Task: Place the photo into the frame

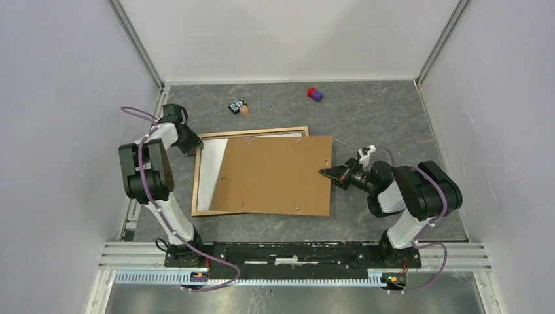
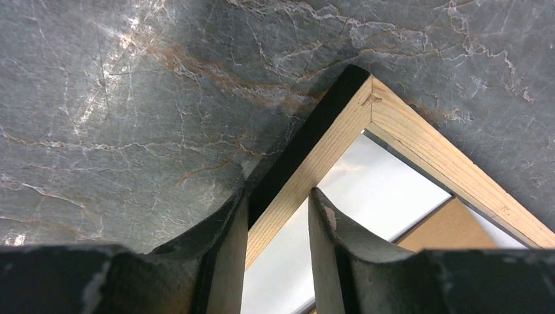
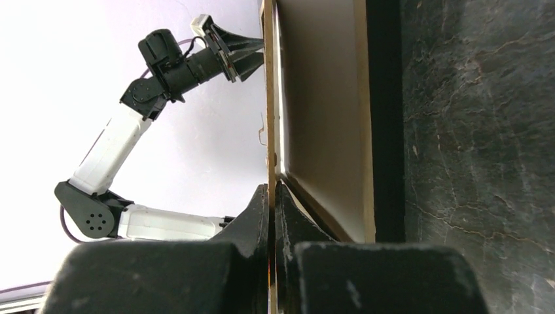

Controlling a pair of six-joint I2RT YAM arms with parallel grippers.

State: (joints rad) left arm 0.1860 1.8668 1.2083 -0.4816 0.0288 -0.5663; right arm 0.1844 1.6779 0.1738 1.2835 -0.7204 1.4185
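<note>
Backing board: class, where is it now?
Top view: the backing board lies mid-table over the frame, overhanging rightward, its right edge pinched by the right gripper.

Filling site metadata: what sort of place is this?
Probably a lab robot cell: plain white wall panels on aluminium posts box in a grey marble-patterned tabletop with an aluminium mounting rail.

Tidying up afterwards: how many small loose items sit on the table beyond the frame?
2. A black, blue and tan piece lies just past the frame's far rail; a red and purple block lies farther right, nearer the back wall. The brown board could hide others.
</note>
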